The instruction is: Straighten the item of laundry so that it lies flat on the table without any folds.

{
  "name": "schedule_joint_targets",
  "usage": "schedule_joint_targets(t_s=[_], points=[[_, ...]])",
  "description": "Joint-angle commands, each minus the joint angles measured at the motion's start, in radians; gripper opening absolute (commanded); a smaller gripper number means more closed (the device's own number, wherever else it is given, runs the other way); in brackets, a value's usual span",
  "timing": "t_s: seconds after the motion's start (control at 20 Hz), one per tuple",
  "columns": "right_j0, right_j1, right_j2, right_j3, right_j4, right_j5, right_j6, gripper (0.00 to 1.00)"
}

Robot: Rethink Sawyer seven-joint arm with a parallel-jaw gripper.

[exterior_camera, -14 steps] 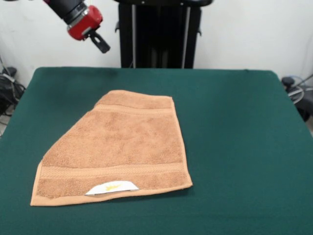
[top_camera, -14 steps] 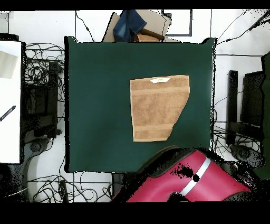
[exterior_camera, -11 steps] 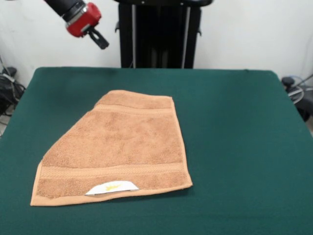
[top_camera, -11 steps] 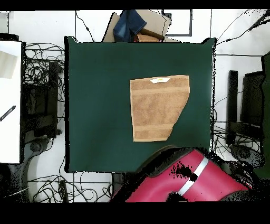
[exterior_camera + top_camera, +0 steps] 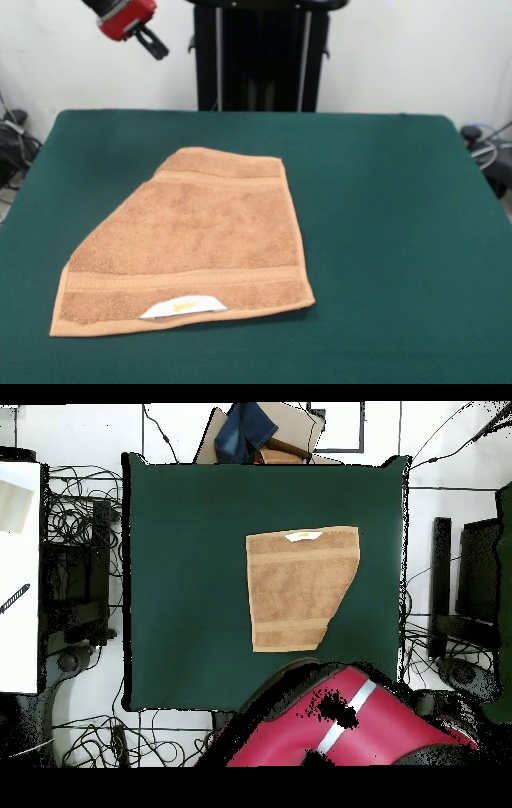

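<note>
Front and overhead views of one moment. The towel [image 5: 192, 240] lies on the green table [image 5: 384, 208], left of centre in the front view, well clear of every table edge. Its outline is not a full rectangle — the far-left corner is missing, leaving one long slanted edge from the near-left corner up to the short far edge, which suggests that corner is folded under, though the fold itself cannot be seen. Two woven bands cross the towel, one near the far edge and one near the front edge. A white label [image 5: 183, 306] sits at the front hem, carrying a small yellow mark; no writing on it can be read. In the overhead view the towel [image 5: 300, 589] shows the same cut-off shape, with the label [image 5: 304, 536] at its top edge. The gripper [image 5: 152, 44] hangs high at the upper left of the front view — well apart from the towel, holding nothing; its fingers are closed. The red arm [image 5: 330, 734] fills the overhead view's bottom edge.
</note>
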Motion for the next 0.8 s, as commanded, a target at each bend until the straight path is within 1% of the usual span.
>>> schedule_joint_targets(t_s=[0.05, 0.25, 0.45, 0.5, 0.6, 0.8], points=[[0.118, -0.008, 0.097, -0.015, 0.052, 0.06, 0.07, 0.0], [0.163, 0.004, 0.116, -0.043, 0.085, 0.074, 0.133, 0.0], [0.185, 0.028, 0.133, -0.067, 0.123, 0.074, 0.198, 0.0], [0.187, 0.028, 0.14, -0.071, 0.135, 0.079, 0.182, 0.0], [0.196, 0.039, 0.142, -0.08, 0.15, 0.074, 0.208, 0.0], [0.215, 0.047, 0.132, -0.086, 0.198, 0.097, 0.223, 0.0]])
